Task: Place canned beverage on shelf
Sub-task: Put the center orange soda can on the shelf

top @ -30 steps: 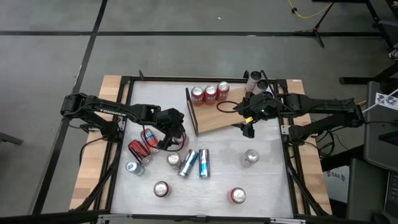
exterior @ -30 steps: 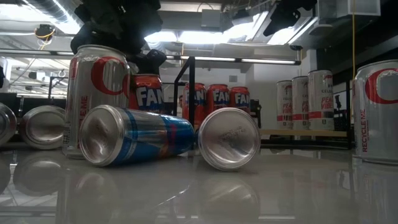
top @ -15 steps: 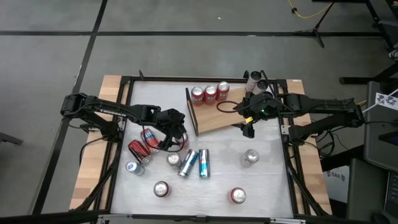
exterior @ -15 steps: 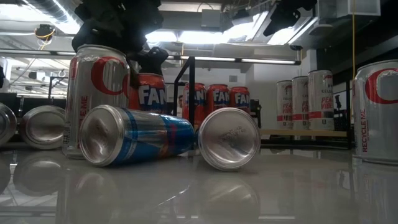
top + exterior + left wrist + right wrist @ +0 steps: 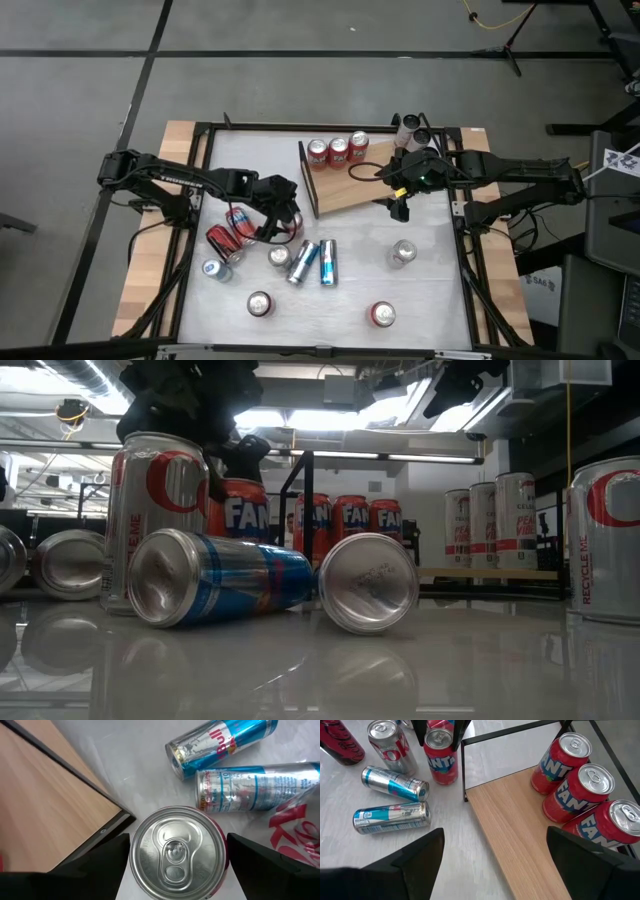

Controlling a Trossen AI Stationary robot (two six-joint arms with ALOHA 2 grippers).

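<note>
Looks down on a glossy white table (image 5: 350,295) edged with pale wooden strips, on a grey floor crossed by dark lines.

Far left: reaches in with the left gripper (image 5: 282,212), fingers (image 5: 107,857) pressed against both sides of an upright orange-red soda can (image 5: 175,852), gripping it from above. The can stands just beside the corner of the dark rail (image 5: 308,180), on the white surface. Close by: two slim blue-and-silver cans (image 5: 315,262) lying side by side, with other loose cans standing or lying around them.

Middle: flat light-brown wood-grain shelf (image 5: 350,195), lying at an angle. Carries three upright orange-red cans (image 5: 338,150) in a row at its far end; bare board between them and the white-and-grey cans at its right end.

Right: hangs the right gripper (image 5: 400,207) over the shelf's right edge, fingers (image 5: 420,857) spread wide, holding nothing. Leaves open white surface between it and two lone cans nearer the front.
</note>
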